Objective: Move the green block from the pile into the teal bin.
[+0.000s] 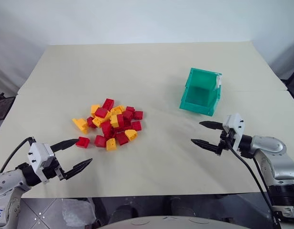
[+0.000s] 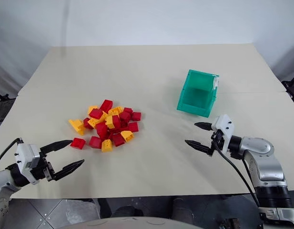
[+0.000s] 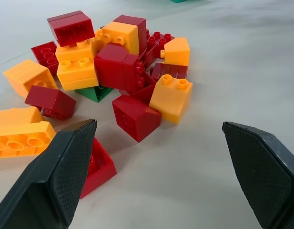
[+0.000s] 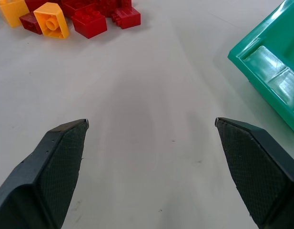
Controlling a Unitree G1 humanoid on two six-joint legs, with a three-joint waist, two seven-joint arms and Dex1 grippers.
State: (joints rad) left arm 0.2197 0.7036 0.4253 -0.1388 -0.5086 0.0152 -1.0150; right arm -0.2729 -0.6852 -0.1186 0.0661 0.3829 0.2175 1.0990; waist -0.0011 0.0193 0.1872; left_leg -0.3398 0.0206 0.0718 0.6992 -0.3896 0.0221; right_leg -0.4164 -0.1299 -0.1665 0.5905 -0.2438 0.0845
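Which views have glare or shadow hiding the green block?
Left wrist view: green block sits shaded under yellow and red bricks of the pile, only a corner showing. Right wrist view: soft glare on the teal bin floor. Eye views: even, diffuse light, faint shadows.

Pile [image 1: 110, 125]: red and yellow-orange bricks mixed. Green block [image 3: 93, 93]: dark green, mostly covered by red and orange bricks. Teal bin [image 1: 200, 91]: translucent teal, white tag at corner. Table [image 1: 151, 67]: plain beige. Gripper fingers [image 3: 65, 167]: black, fine cross-hatch texture on pads.

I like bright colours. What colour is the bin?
Teal green; the teal bin shows best in the left eye view.
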